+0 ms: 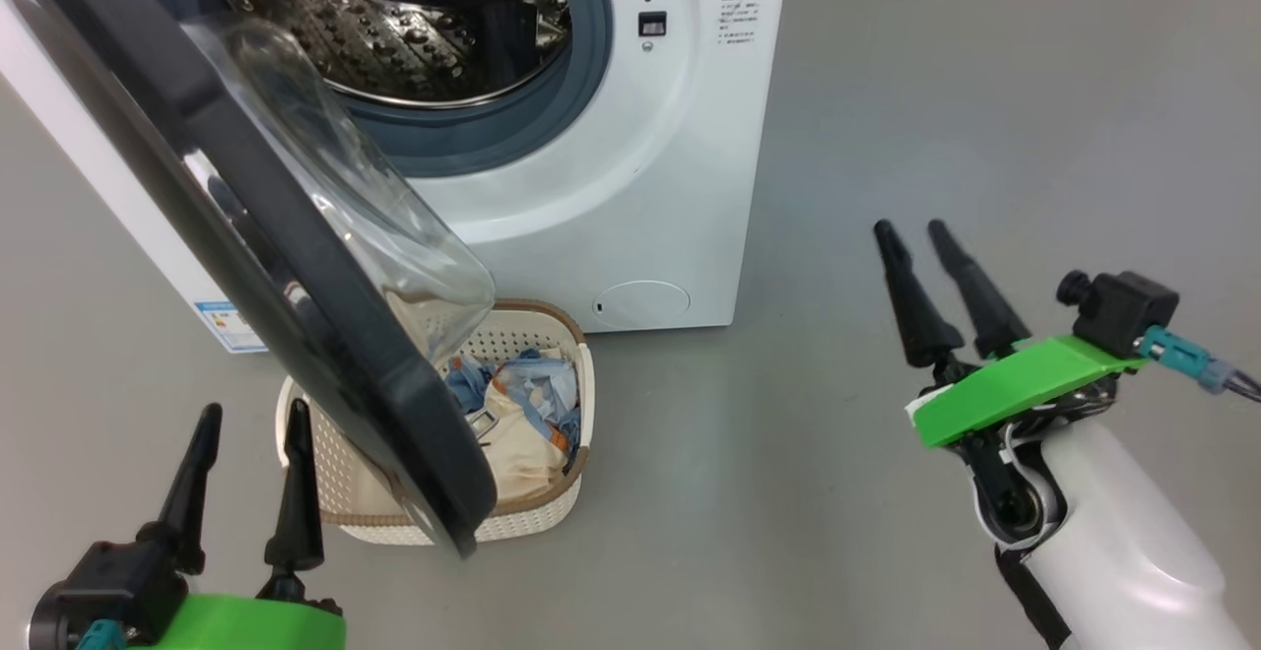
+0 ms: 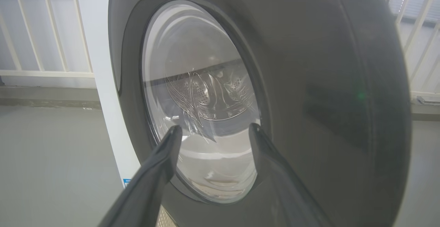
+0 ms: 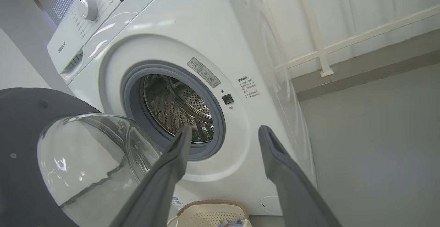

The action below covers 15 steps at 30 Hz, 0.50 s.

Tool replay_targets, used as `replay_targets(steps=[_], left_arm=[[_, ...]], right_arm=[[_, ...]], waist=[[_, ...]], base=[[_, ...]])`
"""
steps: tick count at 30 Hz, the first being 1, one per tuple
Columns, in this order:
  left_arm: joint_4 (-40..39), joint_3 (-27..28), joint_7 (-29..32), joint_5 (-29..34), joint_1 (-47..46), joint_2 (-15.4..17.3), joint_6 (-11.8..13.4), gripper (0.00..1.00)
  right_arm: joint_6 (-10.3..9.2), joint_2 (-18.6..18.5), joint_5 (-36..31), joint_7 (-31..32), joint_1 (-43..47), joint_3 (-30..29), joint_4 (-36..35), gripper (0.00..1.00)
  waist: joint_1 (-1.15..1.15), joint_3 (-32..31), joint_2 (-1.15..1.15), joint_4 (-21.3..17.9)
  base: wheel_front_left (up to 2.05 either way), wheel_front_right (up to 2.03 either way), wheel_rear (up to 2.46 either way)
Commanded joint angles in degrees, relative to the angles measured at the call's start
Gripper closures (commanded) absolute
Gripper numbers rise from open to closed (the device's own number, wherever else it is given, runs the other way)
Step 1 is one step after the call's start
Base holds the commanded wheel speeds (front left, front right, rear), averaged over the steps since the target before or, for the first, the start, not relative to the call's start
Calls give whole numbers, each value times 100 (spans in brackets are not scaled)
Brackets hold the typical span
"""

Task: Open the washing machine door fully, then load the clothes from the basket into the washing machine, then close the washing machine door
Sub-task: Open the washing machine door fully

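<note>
The left gripper hovers with fingers spread wide and empty by the outer face of the washing machine door, which hangs part-open over the left half of the basket at the foot of the washing machine. The door looks stiff, heavy and slick, so push its black rim. The clothes look soft and light: pinch a fold. The right gripper hangs well right, fingers apart and empty.

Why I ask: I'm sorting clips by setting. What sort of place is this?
Likely a bare laundry corner, maybe a test room: a washer stands on a grey floor, a basket of clothes before it, white railing beyond.
</note>
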Motion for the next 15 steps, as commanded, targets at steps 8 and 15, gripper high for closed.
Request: replay_targets(steps=[8, 15], left_arm=[[-163, 292, -31, -7, 57, 96, 54, 0], [-188, 316, -31, 19, 136, 96, 100, 0]], right_arm=[[17, 389, -1817, -68, 609, -661, -771, 0], [17, 564, -3101, -69, 1376, -1174, -1483, 0]], waist=[[0, -114, 0, -114], [0, -169, 0, -115]], base=[[0, 0, 0], [0, 0, 0]])
